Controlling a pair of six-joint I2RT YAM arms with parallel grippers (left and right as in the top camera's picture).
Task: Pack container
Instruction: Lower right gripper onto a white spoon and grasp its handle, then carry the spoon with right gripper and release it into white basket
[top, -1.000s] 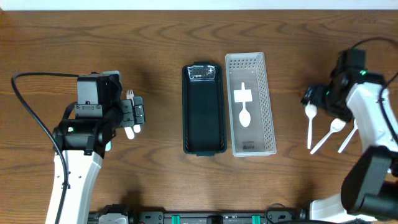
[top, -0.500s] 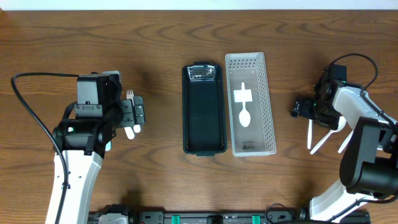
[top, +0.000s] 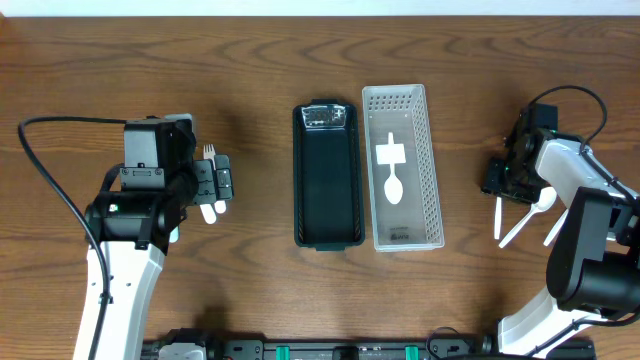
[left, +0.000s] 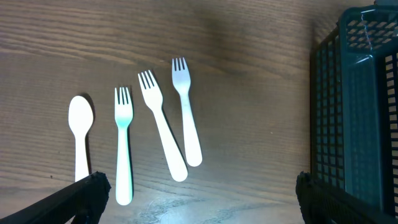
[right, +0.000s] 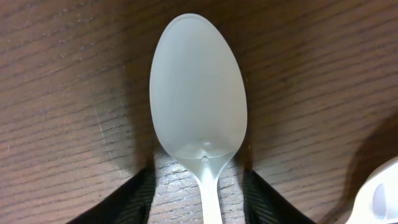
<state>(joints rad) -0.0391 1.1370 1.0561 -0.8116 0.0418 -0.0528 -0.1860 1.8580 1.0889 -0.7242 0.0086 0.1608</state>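
The black mesh container (top: 327, 190) stands at the table's middle, with a white tray (top: 403, 100) to its right holding one white spoon (top: 393, 185). Low over the wood, my right gripper (right: 202, 199) straddles the neck of a white spoon (right: 198, 93). Its fingers (right: 130, 202) have narrowed, and a gap shows on each side of the handle. My left gripper (left: 199, 199) hangs wide open above three white forks (left: 163, 130) and a spoon (left: 81, 134), gripping nothing. The container's edge (left: 354, 106) shows at the right of the left wrist view.
Two more white spoons (top: 530, 215) lie fanned beside the right gripper (top: 497, 177), one showing at the corner of the right wrist view (right: 379, 196). The left gripper (top: 222, 183) covers most of the left cutlery. Cables trail from both arms.
My right gripper has come down over the leftmost right-hand spoon, shifted a little to the left, and its fingers have narrowed around the neck. The left arm has not moved.
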